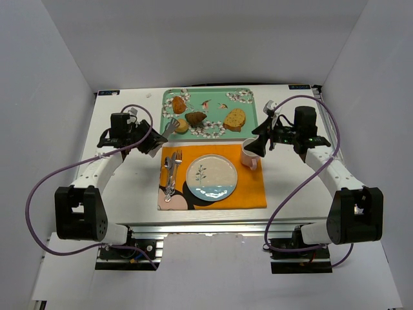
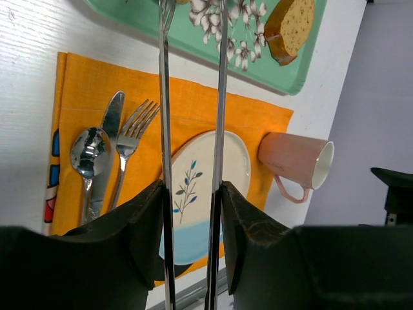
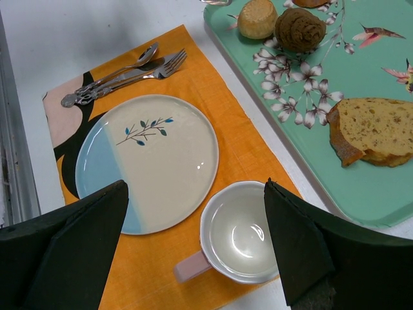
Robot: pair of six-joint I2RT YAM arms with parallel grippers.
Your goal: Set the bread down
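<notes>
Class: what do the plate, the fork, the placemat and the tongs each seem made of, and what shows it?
Plate: likely glazed ceramic, glossy with light spots.
Fork: polished metal, mirror-like shine.
Placemat: probably woven cloth, matt, faint texture.
Tongs: thin shiny metal strips.

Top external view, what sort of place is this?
Probably a robot test booth staged as a dining setting: blank white walls, two bench-mounted arms, and an orange placemat with plate beside a bread tray.

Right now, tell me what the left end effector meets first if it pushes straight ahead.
The left end effector carries tongs aimed at the tray; the small roll beyond their tips looks first, though depth is unclear.
</notes>
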